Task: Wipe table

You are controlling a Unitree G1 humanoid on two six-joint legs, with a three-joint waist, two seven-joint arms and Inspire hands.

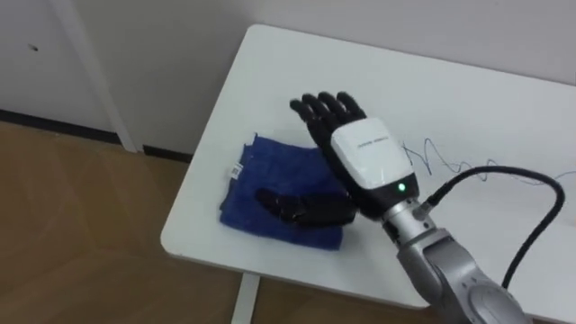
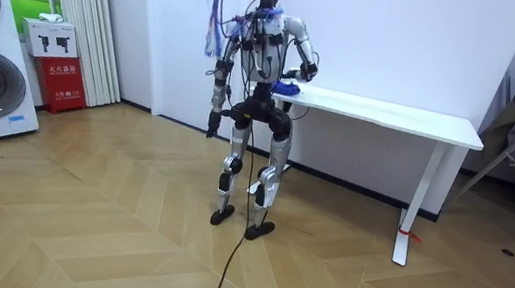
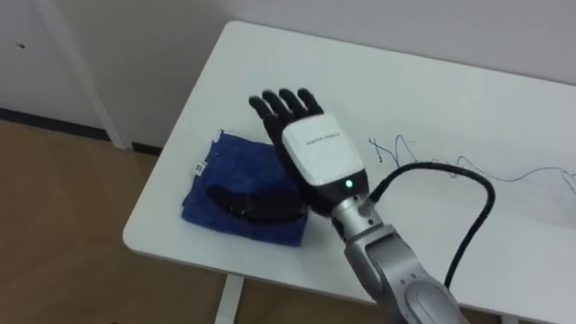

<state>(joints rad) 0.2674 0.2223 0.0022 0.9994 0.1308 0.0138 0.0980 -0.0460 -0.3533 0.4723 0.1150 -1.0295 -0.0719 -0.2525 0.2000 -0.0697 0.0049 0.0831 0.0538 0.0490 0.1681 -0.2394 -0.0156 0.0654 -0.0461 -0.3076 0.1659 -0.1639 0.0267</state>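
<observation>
My right robot hand is raised at the blue cloth, open, with nothing gripped. The fingers are straight and point toward the far edge of the counter, past the cloth's far hem. The thumb points out to the left across the near part of the cloth. I read this as neither a pressing hold nor a grasp: the open hand is held up off the counter and does not pin the cloth. The palm neither bears down nor rests there.

The cloth sits folded at the near left corner of the counter, close to both edges, with its small white label turned to the left. Most of its left half is uncovered; my hand hides the right part.

To the right of my wrist a thin blue scribble runs across the white top, well apart from the cloth. That is most likely what needs wiping, so the wipe seems barely begun and the stroke would have to go rightward. With the cloth so near the corner, a pull toward me or to the left could drag it off onto the wooden floor.

I stand at the counter's left end, and my left robot hand hangs at my side, too small there to judge its fingers.
</observation>
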